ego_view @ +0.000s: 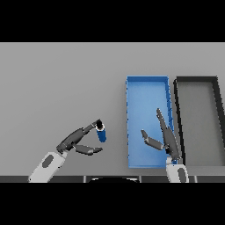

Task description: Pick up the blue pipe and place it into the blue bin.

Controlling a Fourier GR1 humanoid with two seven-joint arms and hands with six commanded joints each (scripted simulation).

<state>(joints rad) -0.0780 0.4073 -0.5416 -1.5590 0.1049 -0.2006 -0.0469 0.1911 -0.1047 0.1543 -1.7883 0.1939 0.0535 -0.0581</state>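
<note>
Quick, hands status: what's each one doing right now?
Left hand: fingertips touch the top of the blue pipe; whether it grips cannot be told.
Right hand: open, holding nothing, over the blue bin.

Bin (147, 90) is sitting on the table (57, 79), right of centre. Tray (197, 81) is sitting just right of the bin, side by side. Pipe (101, 133) is standing left of the bin, near its front half, at the left hand's (72, 140) fingertips. Right hand (166, 134) is hanging over the bin's front right part.
</note>
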